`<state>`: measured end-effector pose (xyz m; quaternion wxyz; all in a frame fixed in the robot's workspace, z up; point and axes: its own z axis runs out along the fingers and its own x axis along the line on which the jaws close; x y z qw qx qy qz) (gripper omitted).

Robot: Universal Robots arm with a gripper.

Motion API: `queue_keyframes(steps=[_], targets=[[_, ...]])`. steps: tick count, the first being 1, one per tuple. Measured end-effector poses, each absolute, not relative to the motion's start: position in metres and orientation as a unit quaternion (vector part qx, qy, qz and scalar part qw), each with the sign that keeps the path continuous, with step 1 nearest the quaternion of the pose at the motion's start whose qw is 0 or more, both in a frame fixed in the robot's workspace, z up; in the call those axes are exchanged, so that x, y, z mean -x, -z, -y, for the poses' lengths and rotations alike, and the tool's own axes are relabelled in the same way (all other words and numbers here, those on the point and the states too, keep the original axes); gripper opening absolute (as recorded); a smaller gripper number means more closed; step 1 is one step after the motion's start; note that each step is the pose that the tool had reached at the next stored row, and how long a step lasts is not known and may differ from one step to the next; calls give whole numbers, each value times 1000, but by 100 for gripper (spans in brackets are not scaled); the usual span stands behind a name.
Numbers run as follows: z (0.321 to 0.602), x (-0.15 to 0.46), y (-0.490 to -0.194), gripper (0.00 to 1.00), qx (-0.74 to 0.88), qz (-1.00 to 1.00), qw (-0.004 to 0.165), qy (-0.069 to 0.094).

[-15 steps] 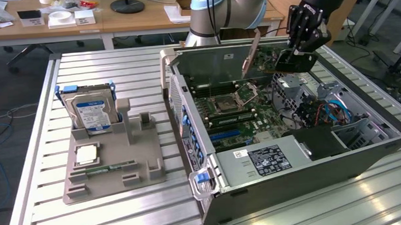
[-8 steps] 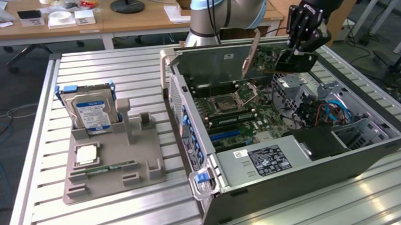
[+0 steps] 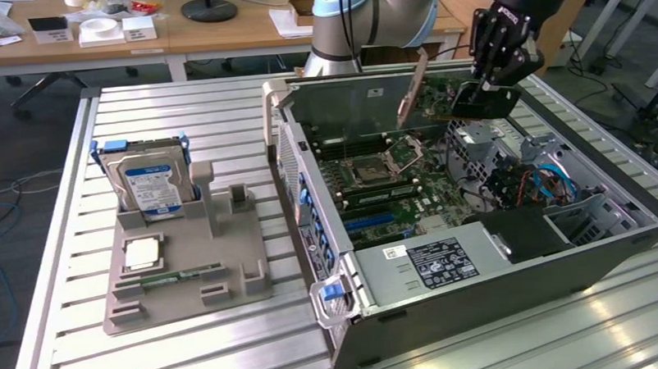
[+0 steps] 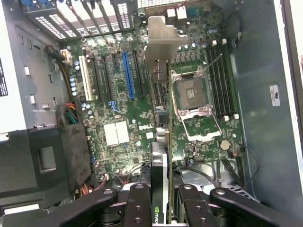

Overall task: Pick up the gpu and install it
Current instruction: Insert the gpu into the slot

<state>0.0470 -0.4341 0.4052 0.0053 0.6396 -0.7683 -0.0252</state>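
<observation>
Aloft, above the open side of the computer case [image 3: 497,297]: the gpu [image 3: 453,98], clear of the boards inside. Thin green circuit board, held on edge. Black cooler block on one face, just under the gripper [image 3: 490,82]. Long silver end bracket at the end away from the gripper.

From the wrist view, seen edge-on: narrow green edge running down the middle, black cooler beside it with a green-and-white logo, and the bracket bent at its far tip, pointing towards the slotted rear of the case.

Jaws clamped on the gpu, with black fingers [image 4: 137,208] pressed against each face. Not seated in any slot. Hanging over the motherboard [image 4: 118,113] on the case floor and, in the wrist view, lined up between the blue expansion slot [image 4: 127,75] and the open CPU socket [image 4: 194,97].

Beside the case, towards the exterior view's left, on the slatted metal worktop [image 3: 195,107]: a grey holder tray [image 3: 190,275]. Upright in it, a blue-labelled hard drive [image 3: 148,187]; lying flat near its front, a narrow green RAM stick [image 3: 179,277].
</observation>
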Motion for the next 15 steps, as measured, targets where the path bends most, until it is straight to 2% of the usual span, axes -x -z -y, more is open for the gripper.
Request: queue_keyframes(steps=[15], targets=[[434,-45,-400,27,-655,755,0,20]])
